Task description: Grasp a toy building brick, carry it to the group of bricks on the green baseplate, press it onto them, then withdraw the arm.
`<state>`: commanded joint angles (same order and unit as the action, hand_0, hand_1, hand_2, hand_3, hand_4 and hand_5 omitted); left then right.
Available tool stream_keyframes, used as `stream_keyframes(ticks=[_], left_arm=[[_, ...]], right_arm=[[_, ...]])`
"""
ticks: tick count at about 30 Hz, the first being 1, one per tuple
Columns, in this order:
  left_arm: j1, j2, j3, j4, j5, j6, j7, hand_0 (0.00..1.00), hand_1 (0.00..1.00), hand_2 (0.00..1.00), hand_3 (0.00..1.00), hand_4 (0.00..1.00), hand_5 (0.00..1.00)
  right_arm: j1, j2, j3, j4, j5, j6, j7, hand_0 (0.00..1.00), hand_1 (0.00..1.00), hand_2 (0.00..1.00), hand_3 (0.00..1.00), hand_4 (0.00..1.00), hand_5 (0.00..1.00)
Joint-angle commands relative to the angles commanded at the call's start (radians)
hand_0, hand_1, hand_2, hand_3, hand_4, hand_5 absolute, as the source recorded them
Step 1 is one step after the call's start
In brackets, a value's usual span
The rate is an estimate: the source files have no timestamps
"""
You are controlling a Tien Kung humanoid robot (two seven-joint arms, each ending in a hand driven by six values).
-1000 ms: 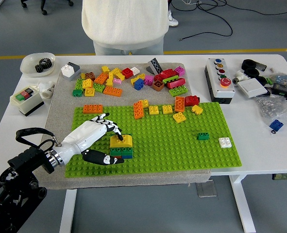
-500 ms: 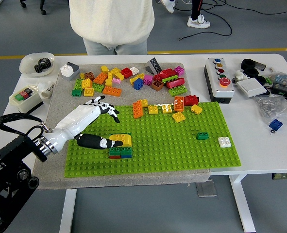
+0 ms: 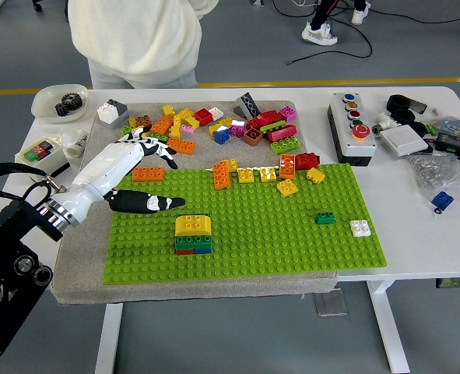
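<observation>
Hovering with fingers spread and seemingly empty, the left hand sits up-left of the yellow-topped stack, placement apparently done

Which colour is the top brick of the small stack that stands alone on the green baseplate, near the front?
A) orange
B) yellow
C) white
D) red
B: the stack on the green baseplate has a yellow brick on top, with green and blue bricks under it.
</observation>
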<state>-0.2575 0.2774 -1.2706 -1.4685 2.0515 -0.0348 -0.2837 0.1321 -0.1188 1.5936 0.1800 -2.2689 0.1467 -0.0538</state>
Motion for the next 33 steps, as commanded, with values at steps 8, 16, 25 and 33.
stream_keyframes(ticks=[8, 16, 25, 33], left_arm=[[-0.001, 0.004, -0.033, -0.025, -0.02, -0.004, 0.008, 0.998, 0.81, 0.739, 0.672, 0.998, 0.517], [0.003, 0.003, -0.056, -0.054, -0.038, -0.01, 0.019, 0.998, 0.813, 0.758, 0.837, 0.998, 0.473], [0.004, 0.006, -0.072, -0.065, -0.049, -0.014, 0.029, 0.998, 0.811, 0.761, 0.84, 0.998, 0.491], [0.0, 0.007, -0.068, -0.064, -0.054, -0.015, 0.034, 0.998, 0.811, 0.765, 0.845, 0.998, 0.473]], right_arm=[[0.003, 0.0, 0.001, 0.0, 0.0, -0.002, 0.0, 0.747, 0.644, 0.716, 0.626, 0.888, 0.487], [0.005, -0.002, 0.009, 0.0, 0.0, -0.007, 0.001, 0.747, 0.644, 0.718, 0.625, 0.888, 0.486], [0.005, 0.0, 0.019, 0.0, 0.0, -0.011, -0.005, 0.747, 0.645, 0.716, 0.627, 0.889, 0.486], [0.008, 0.0, 0.024, 0.0, 0.0, -0.017, -0.004, 0.748, 0.646, 0.72, 0.629, 0.888, 0.485]])
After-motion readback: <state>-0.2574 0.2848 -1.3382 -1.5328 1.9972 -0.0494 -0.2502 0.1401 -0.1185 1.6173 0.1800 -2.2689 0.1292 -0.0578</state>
